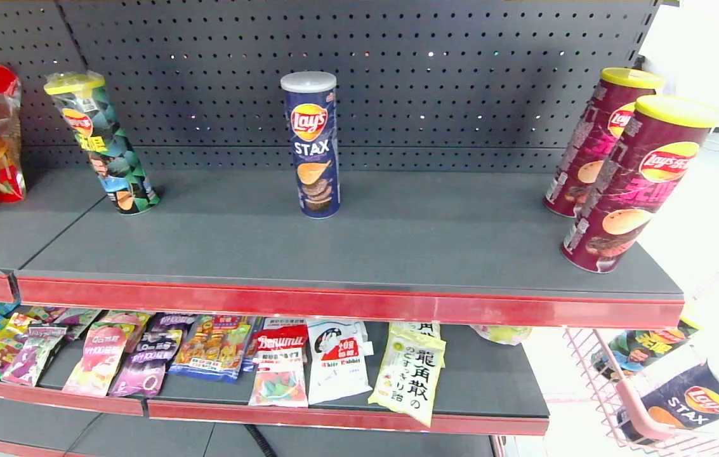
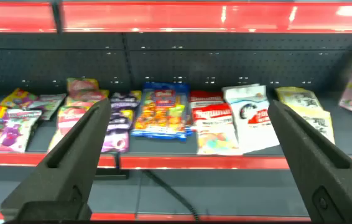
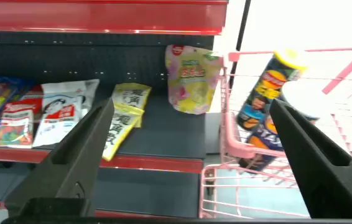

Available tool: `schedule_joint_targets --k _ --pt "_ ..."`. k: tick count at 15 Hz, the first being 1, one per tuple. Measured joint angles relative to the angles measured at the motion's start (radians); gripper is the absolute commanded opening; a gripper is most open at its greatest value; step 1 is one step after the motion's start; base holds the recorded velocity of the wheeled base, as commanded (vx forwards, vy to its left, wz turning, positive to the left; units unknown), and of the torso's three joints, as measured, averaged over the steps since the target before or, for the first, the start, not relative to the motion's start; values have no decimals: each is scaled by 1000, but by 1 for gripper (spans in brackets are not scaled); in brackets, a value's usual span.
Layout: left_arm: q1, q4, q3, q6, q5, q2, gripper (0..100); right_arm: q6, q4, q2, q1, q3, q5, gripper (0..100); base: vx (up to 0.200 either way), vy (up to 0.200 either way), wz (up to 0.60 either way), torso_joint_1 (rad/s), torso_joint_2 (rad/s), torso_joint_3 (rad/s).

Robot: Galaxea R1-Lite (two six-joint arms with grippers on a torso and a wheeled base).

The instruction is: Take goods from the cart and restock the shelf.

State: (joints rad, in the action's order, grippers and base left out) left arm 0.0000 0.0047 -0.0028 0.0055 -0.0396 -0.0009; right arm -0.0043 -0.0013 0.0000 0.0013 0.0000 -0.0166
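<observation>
Your left gripper (image 2: 188, 107) has its fingers spread wide and holds nothing. It faces the bags (image 2: 163, 115), which lie in a row under the top board (image 1: 397, 247). Your right gripper (image 3: 191, 106) is also spread wide, with nothing between its fingers. It faces the space under the right end of the top board. The cart (image 1: 635, 397) stands lower than the top board, just past its right end. The goods (image 1: 683, 400) lie tilted in the cart; you can see two cans there. On the top board four cans stand upright: a patterned can (image 1: 102, 143) near its left end, a blue can (image 1: 311, 146) in its middle, and two maroon cans (image 1: 641, 184) at its right end, one just behind the other.
</observation>
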Motion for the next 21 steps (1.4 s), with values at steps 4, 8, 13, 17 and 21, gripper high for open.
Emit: schedule_joint_targets --k 4,8,13,17,21 --pt "0 0 1 0 0 0 100 0 0 0 0 0 5 100 0 -50 -450 2 0 2" --pt "0 0 0 0 -1 0 100 0 0 0 0 0 5 100 0 0 -600 4 1 5" --pt "0 0 0 -1 -1 0 100 0 0 0 0 0 5 100 0 0 -600 1 2 2" --pt "0 0 0 -1 -1 0 100 1 0 0 0 0 4 100 0 0 0 0 0 0" --pt "0 -1 0 -1 0 0 100 3 0 0 1 0 5 100 0 0 0 -61 175 112"
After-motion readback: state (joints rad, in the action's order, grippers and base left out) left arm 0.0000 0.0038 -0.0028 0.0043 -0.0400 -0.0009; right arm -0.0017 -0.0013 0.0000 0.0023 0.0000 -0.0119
